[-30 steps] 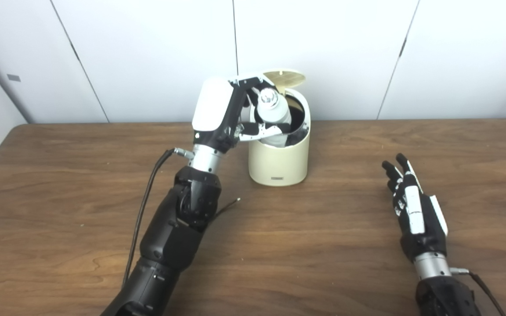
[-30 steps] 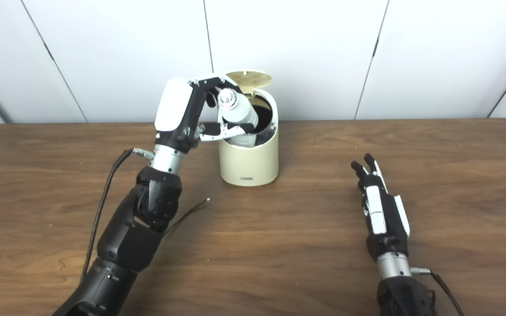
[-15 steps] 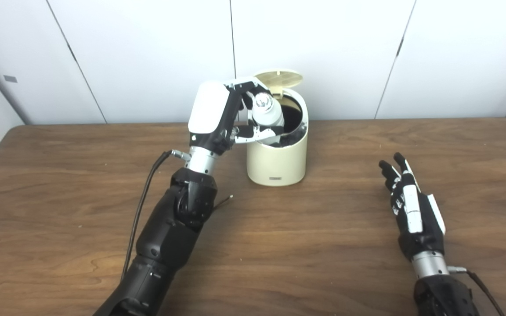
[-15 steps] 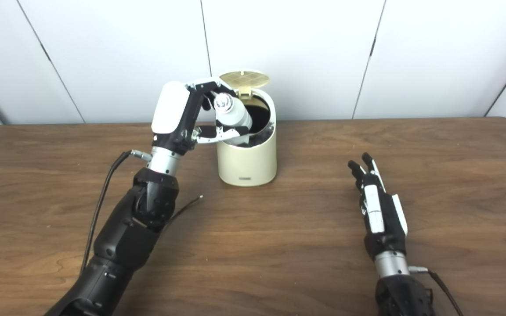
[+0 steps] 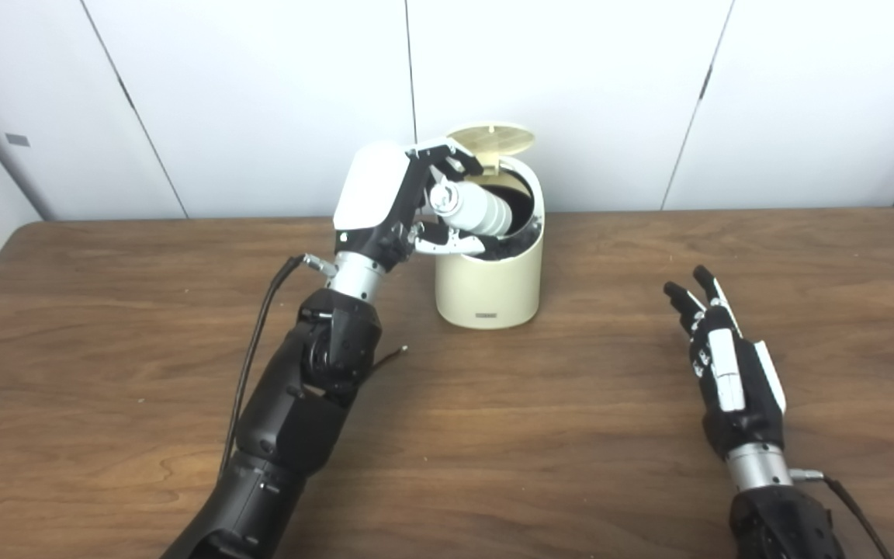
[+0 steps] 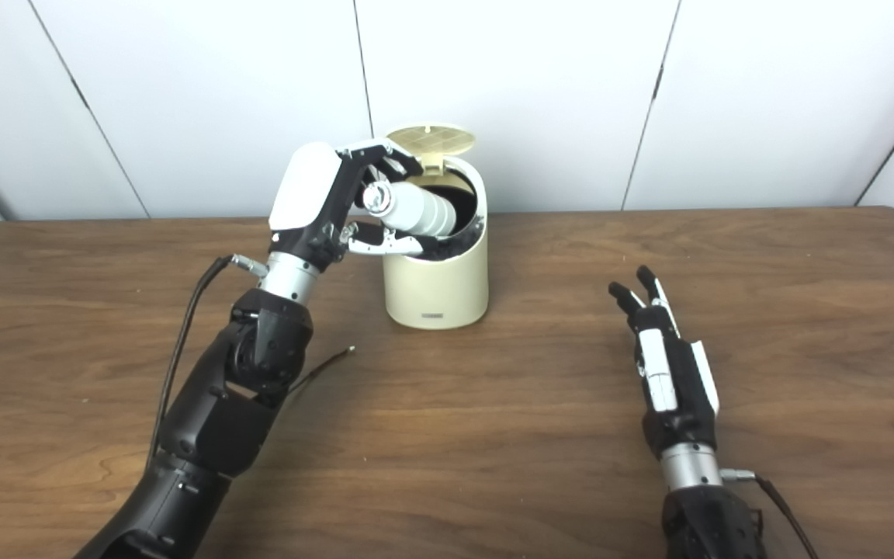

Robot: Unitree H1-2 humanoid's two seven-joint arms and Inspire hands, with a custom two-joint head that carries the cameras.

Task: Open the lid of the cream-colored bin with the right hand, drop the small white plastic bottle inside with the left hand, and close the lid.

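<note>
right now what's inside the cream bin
The far end of the white bottle, held by the left hand, pokes into the open bin. Below is dark; nothing else can be made out.

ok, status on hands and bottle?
Left hand shut on bottle, tilted over open bin. Right hand open above table. Lid up, nothing blocking.

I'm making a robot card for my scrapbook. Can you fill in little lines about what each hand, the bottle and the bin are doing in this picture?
left hand: raised beside the bin's mouth, fingers around the bottle
bottle: white, tipped nearly sideways, cap end toward the hand, other end over the bin's opening
bin: cream, standing upright at the back of the table
lid: open, tipped up behind the opening
right hand: apart from the bin, low over the table, fingers spread, holding nothing
table: brown wood
</note>
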